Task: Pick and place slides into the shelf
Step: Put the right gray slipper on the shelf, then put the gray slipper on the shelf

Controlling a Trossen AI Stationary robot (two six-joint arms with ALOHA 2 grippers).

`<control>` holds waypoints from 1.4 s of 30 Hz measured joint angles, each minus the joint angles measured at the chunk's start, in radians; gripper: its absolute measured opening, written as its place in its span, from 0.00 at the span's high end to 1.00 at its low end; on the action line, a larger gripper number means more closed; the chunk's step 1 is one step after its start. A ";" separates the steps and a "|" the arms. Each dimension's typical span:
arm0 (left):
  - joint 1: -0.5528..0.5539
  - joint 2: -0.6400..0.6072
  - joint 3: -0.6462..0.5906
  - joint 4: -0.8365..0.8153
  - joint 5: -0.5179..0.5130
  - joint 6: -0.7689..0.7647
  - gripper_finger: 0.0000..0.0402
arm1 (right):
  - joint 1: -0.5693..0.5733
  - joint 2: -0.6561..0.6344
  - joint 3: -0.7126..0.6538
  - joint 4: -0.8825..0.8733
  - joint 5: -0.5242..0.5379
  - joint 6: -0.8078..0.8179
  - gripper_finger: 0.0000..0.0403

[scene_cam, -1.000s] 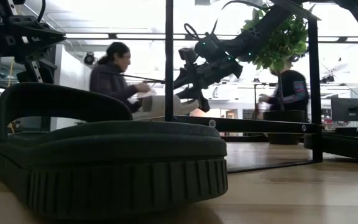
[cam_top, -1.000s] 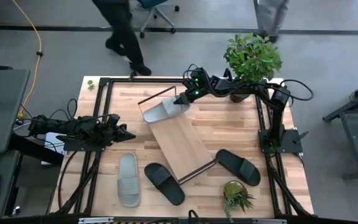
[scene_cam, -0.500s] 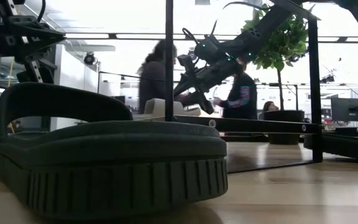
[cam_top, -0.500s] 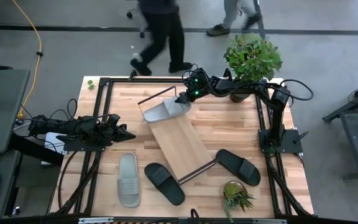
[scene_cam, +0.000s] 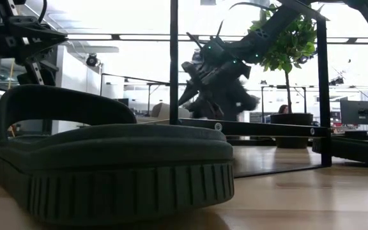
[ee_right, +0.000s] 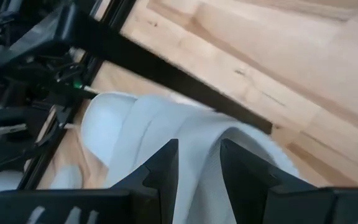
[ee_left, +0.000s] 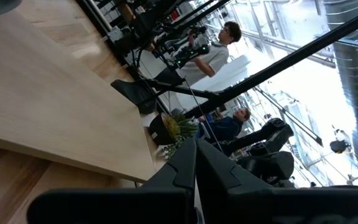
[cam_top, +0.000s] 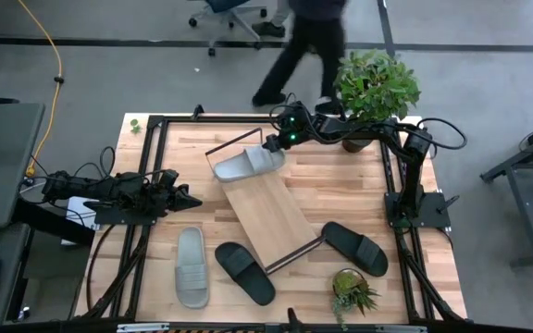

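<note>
right gripper [cam_top: 272,145] up at the far end of the shelf [cam_top: 265,210], fingers parted, poised over the heel end of a light grey slide [cam_top: 246,165] and, going by the right wrist view, not clamped on it. left gripper [cam_top: 185,198] parked raised at the table's left edge, fingers pressed together around nothing.

grey slide lying across the shelf's far end, beside the thin black rod frame. second grey slide [cam_top: 191,266] on the tabletop near the front left; one black slide [cam_top: 244,271] just beside the shelf's near end, the other black slide [cam_top: 353,246] to the right of it.

likely light, rubbery, somewhat springy; sole fairly stiff, strap bendable. probably grippy rather than slick, and not fragile. best hold judged to be the wide strap or a side edge of the sole.

no brand, label or readable writing seen anywhere.
</note>
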 joint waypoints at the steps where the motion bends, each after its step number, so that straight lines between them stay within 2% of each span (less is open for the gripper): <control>1: 0.000 0.000 0.000 0.000 0.000 0.000 1.00 | 0.000 0.000 0.000 0.000 0.007 0.002 0.73; 10: 0.000 0.000 0.000 0.000 0.000 0.000 1.00 | 0.002 -0.015 0.000 0.027 0.020 -0.001 0.73; 14: 0.000 0.000 0.000 0.000 0.000 0.009 1.00 | 0.011 -0.048 0.000 0.038 -0.012 -0.004 0.73; 18: 0.000 0.000 0.000 0.000 0.000 0.018 1.00 | 0.042 -0.064 0.000 0.058 -0.127 -0.003 0.73; 23: 0.000 0.000 0.000 0.000 0.002 0.020 1.00 | 0.085 -0.071 0.000 0.135 -0.404 -0.004 0.73; 26: 0.000 0.000 0.000 0.000 0.002 0.022 1.00 | 0.103 -0.071 0.000 0.159 -0.510 0.040 0.73; 32: 0.000 0.000 0.000 0.000 0.002 0.022 1.00 | 0.136 -0.071 0.000 0.159 -0.530 0.077 0.73; 37: 0.000 0.000 0.000 0.000 0.003 0.015 1.00 | 0.169 -0.093 0.000 0.137 -0.595 0.084 0.73; 42: 0.000 0.000 0.000 0.000 0.016 -0.029 1.00 | 0.193 -0.185 0.000 0.046 -0.521 0.024 0.73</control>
